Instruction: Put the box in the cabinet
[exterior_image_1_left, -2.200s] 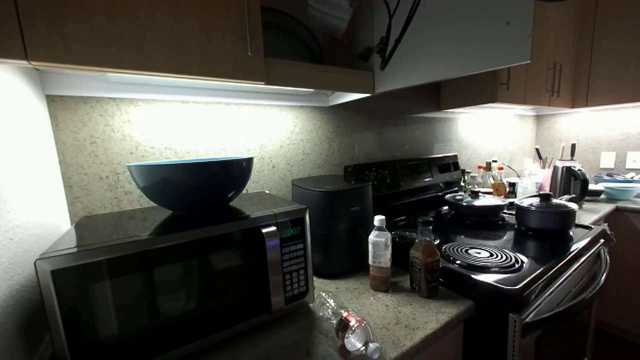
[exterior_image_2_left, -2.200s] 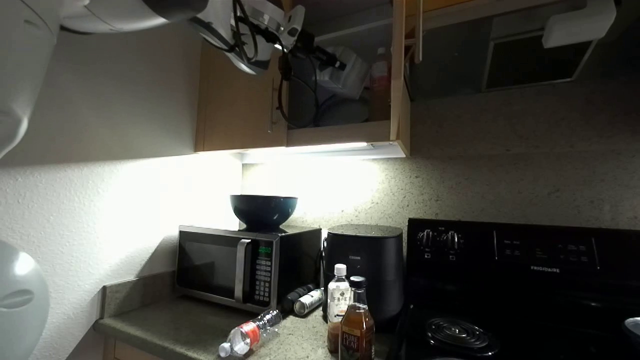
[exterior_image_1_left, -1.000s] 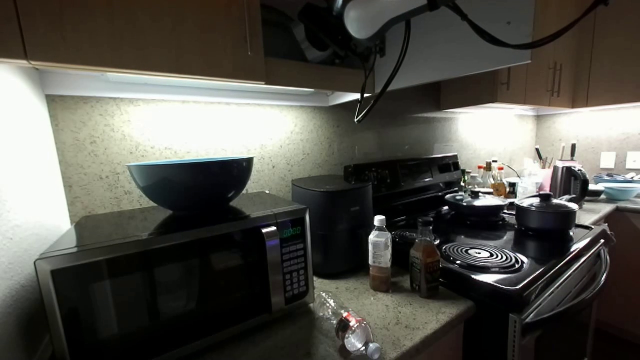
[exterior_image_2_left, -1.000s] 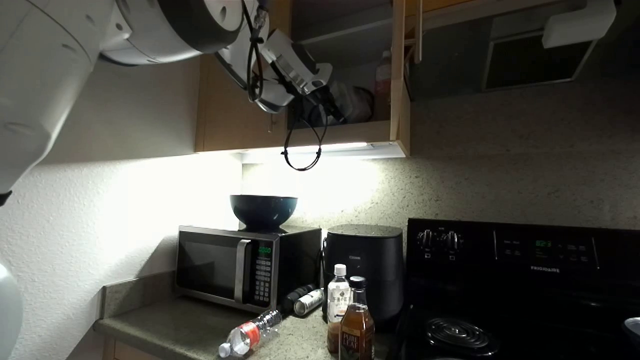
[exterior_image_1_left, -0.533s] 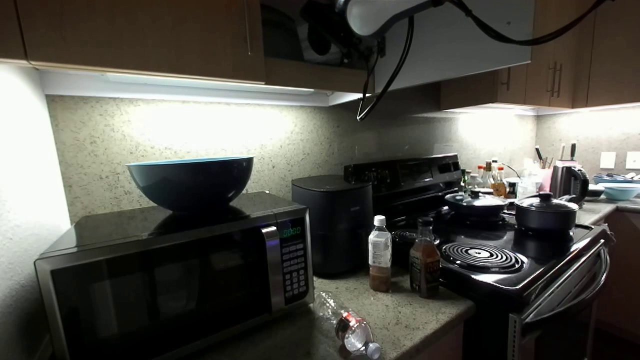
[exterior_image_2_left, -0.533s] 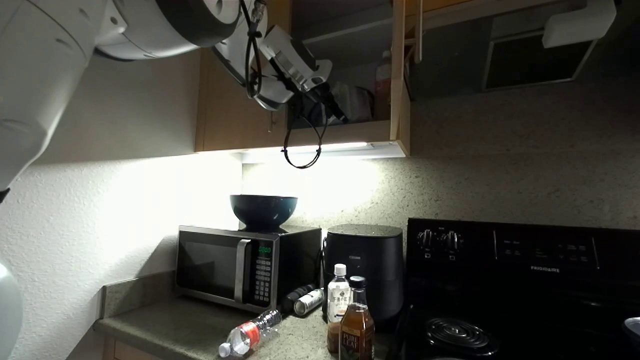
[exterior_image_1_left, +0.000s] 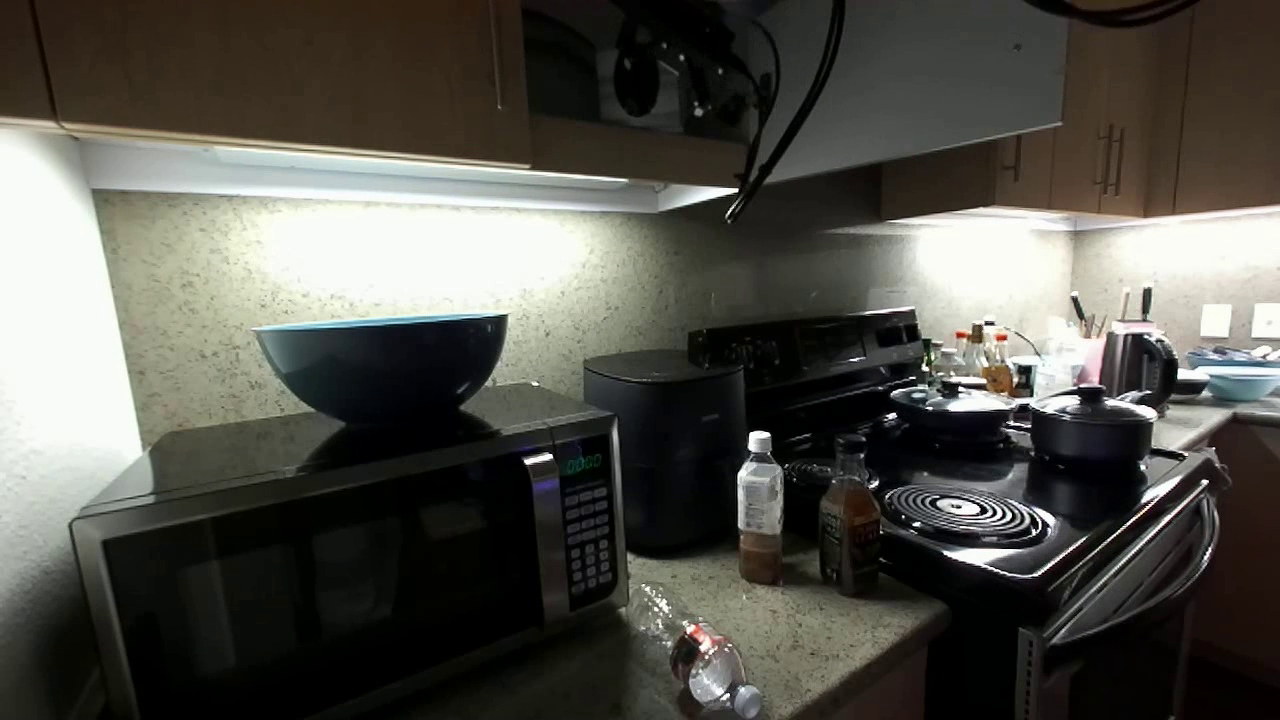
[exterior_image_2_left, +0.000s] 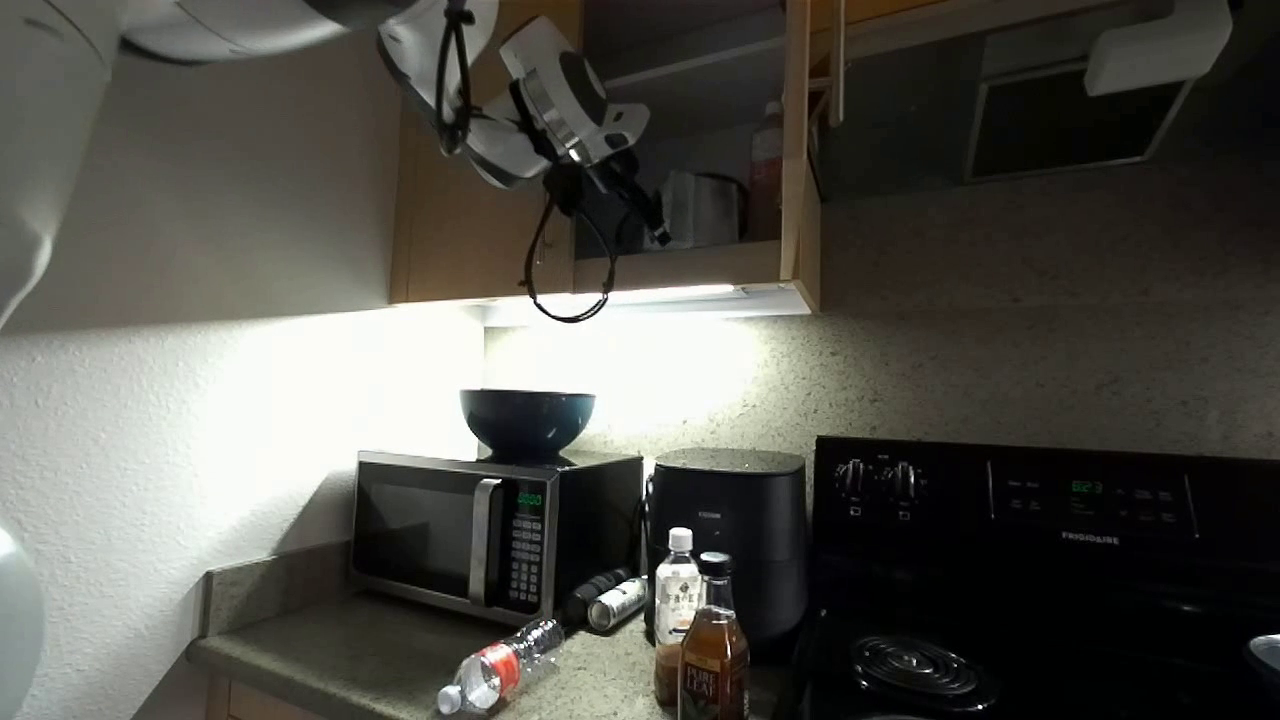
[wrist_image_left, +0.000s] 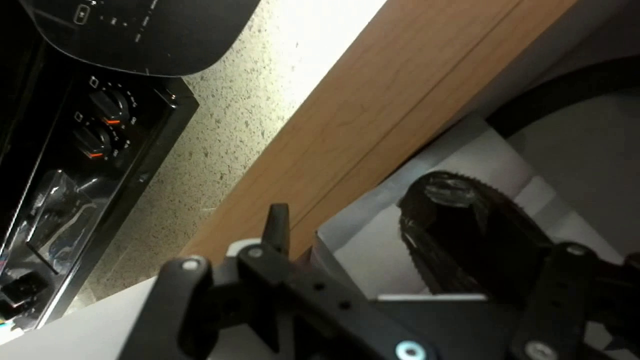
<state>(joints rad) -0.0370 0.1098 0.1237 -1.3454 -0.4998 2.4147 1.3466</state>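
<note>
The grey-white box (exterior_image_2_left: 705, 215) stands about upright on the floor of the open brown cabinet (exterior_image_2_left: 690, 265). An exterior view shows part of the box (exterior_image_1_left: 612, 100) behind my gripper. In the wrist view the box (wrist_image_left: 380, 250) lies beyond the fingers, close to the cabinet's front edge (wrist_image_left: 350, 135). My gripper (wrist_image_left: 360, 215) is spread wide and grips nothing. One of its fingers (wrist_image_left: 276, 227) shows over the wooden edge, the other in front of the box; whether it touches the box I cannot tell. In an exterior view the gripper (exterior_image_2_left: 655, 230) points down at the cabinet opening, left of the box.
A bottle with reddish liquid (exterior_image_2_left: 768, 160) stands right of the box. Behind the box shows a dark curved rim (wrist_image_left: 565, 80). The opened cabinet door (exterior_image_1_left: 920, 90) sticks out beside the arm. Below are a microwave (exterior_image_2_left: 420, 530) with a bowl (exterior_image_2_left: 527, 425), a black appliance (exterior_image_2_left: 730, 560) and several bottles.
The box, earlier tilted and raised in my gripper, now rests on the cabinet floor. My gripper came down, opened, and has drawn back leftward from the box, which stayed behind.
</note>
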